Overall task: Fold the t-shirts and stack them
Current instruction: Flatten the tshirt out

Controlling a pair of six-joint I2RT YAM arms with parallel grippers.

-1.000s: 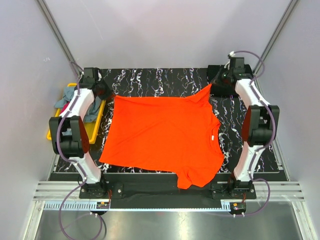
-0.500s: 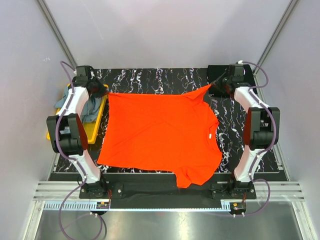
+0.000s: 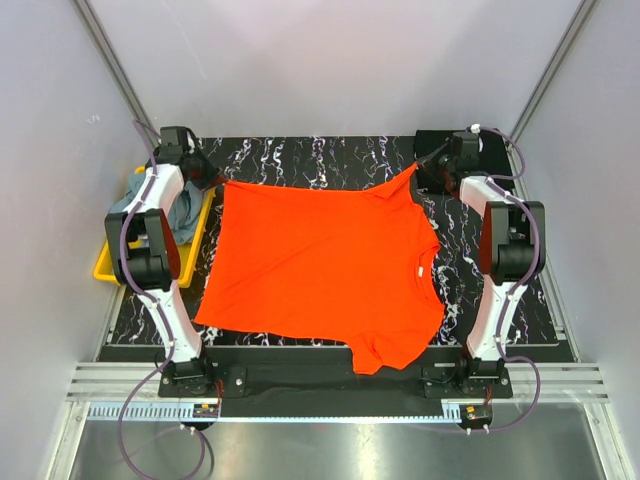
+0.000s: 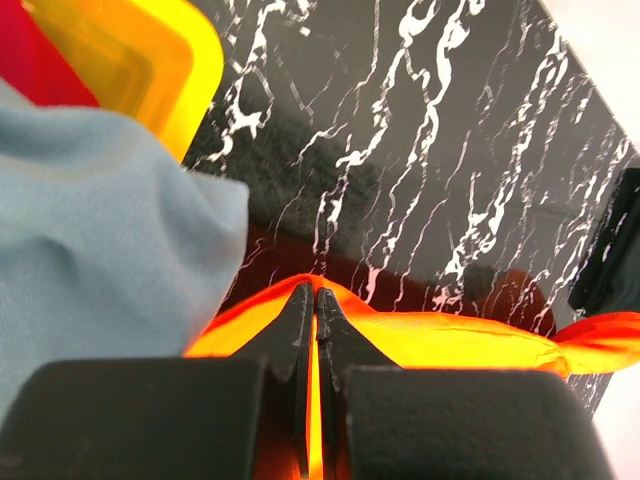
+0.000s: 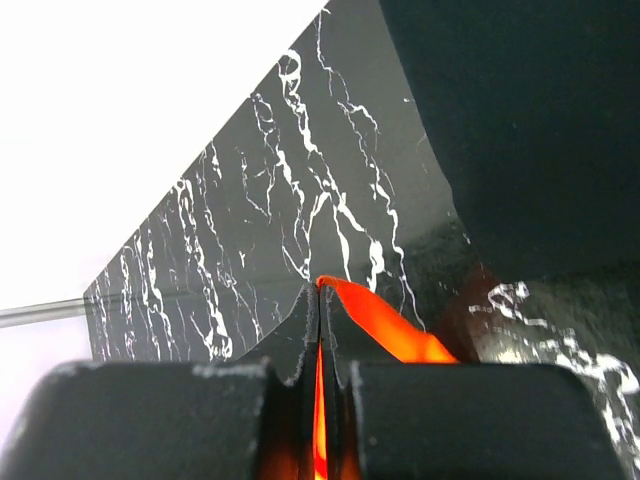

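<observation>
1. My left gripper (image 4: 312,295) is closed right down, its jaws pinching a thin fold of the orange t-shirt (image 3: 320,265) at the shirt's far left corner.
2. My right gripper (image 5: 318,290) is closed just as tightly. It clamps the same shirt at its far right corner, where the cloth rises to a small peak.
3. The shirt's far edge runs in a fairly straight line between my two grippers. In my wrist views the cloth at each grip sits a little above the black marbled worktop (image 3: 300,155).
4. The rest of the orange t-shirt is spread open across the middle of the worktop and slopes down toward my bases. It lies mostly flat, with a few soft creases.
5. One sleeve at the near right reaches past the near edge of the marbled surface. A small white tag (image 3: 422,270) shows on the shirt's right side.
6. The yellow bin (image 4: 170,60) stands at the left edge of the worktop, just beside my left arm.
7. A grey-blue t-shirt (image 4: 90,230) is heaped in the bin and spills over its rim, close to my left gripper. A patch of magenta cloth (image 4: 30,70) shows deeper inside.
8. A black t-shirt (image 5: 520,120) lies at the far right corner of the worktop, just behind my right gripper.
</observation>
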